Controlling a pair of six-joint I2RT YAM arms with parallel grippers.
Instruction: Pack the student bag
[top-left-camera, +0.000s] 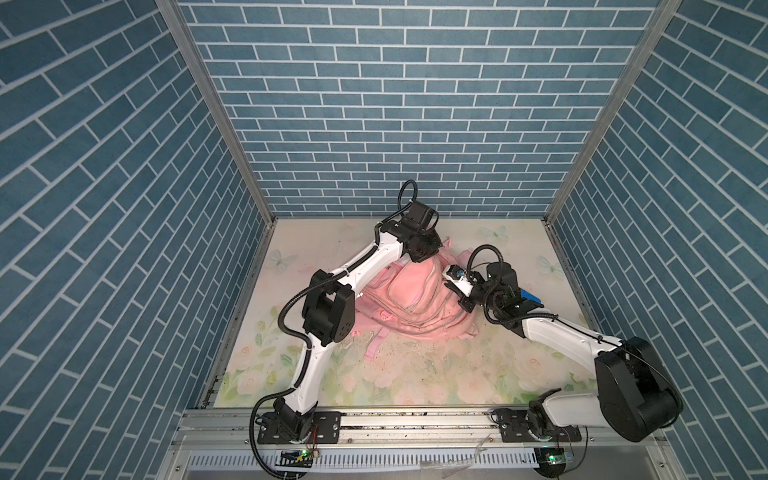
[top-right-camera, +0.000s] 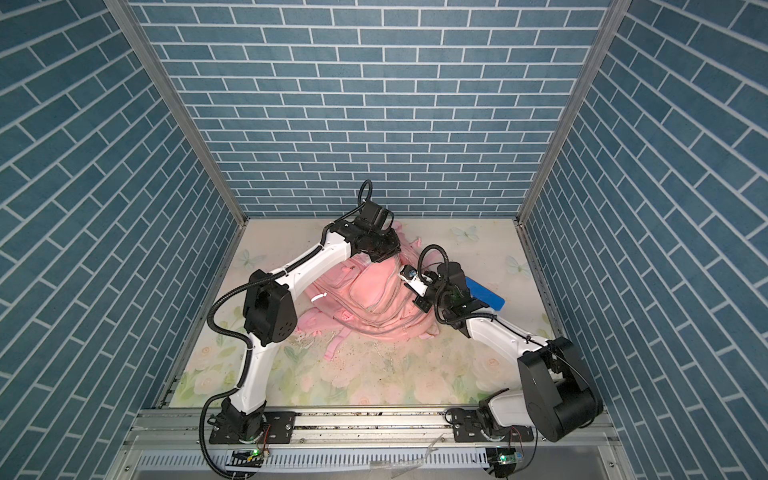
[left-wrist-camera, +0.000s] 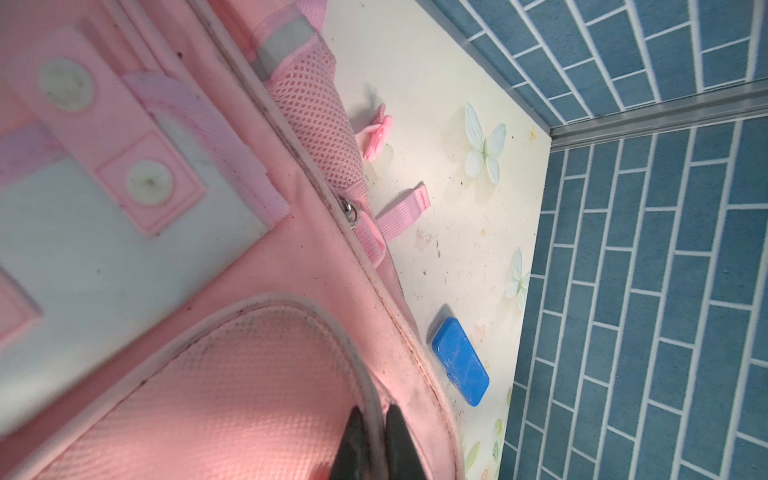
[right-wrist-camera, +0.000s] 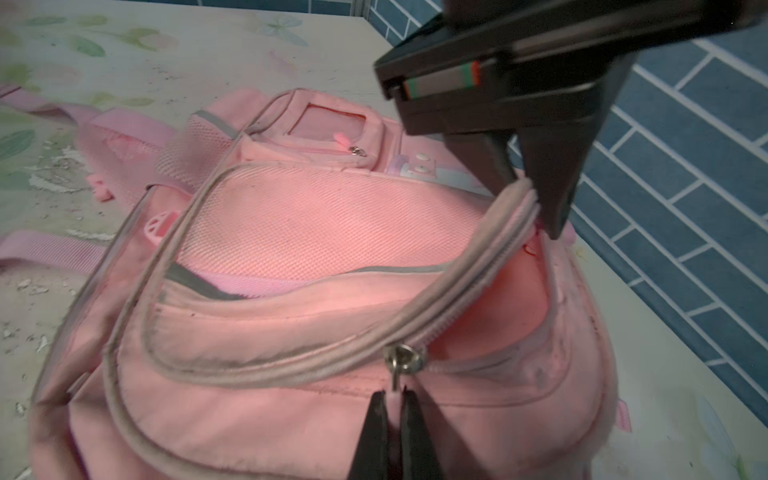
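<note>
The student bag (top-left-camera: 415, 299) lies front-up mid-table (top-left-camera: 374, 374). I have the left hand (right-wrist-camera: 532, 199) clamped on its piped rim (right-wrist-camera: 465, 270), lifting the opening taut. This lets the right hand (right-wrist-camera: 392, 403), pinched shut on the zip pull (right-wrist-camera: 401, 359), work the slider. A blue case (top-right-camera: 484, 296) lies just beside the bag.

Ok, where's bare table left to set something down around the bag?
Biggest free patch: the near strip of table between the student bag and the front rail, only crumbs there. Also the far right corner, behind the blue case. Crowded: over the bag, where the left gripper and right gripper both grip it.
</note>
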